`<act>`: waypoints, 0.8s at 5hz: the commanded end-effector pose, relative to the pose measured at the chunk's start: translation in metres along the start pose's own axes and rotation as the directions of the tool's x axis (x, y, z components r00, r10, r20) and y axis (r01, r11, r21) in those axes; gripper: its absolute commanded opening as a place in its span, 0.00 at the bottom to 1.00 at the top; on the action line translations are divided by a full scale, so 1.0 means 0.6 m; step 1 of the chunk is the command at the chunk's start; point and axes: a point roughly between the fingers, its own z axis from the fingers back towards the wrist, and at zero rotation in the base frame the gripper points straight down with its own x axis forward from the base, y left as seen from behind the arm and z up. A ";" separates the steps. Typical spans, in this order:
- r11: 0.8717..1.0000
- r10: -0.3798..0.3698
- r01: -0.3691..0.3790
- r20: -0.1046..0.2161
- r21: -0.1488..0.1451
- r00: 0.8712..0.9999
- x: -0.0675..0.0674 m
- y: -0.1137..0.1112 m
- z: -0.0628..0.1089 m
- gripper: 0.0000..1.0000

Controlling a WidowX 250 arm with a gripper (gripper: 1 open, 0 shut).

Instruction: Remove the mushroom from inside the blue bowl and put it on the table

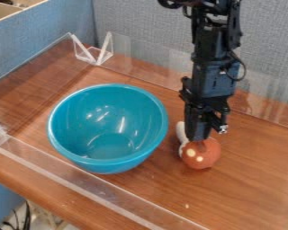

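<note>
The mushroom (200, 155) lies on its side on the table (261, 180), just right of the blue bowl (107, 126); its reddish-brown cap faces the camera and its cream stem points back-left. My gripper (204, 129) hangs nearly straight down just above it, with its dark fingers pressed together and nothing between them. The bowl is empty inside.
Clear acrylic barriers (93, 49) run along the table's edges, with one low wall (75, 184) right in front of the bowl. A blue-grey partition stands behind the table. The arm's dark links (212, 45) rise from the gripper toward the top of the view.
</note>
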 end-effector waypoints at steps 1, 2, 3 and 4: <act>0.999 0.005 -0.009 0.085 0.045 0.996 0.029 0.000 0.045 1.00; 0.999 -0.014 0.011 0.077 0.041 0.997 0.029 0.009 0.023 0.00; 0.999 -0.029 0.026 0.075 0.043 0.997 0.026 0.017 0.009 1.00; 0.999 0.025 -0.028 0.086 0.038 0.996 0.045 0.013 -0.009 1.00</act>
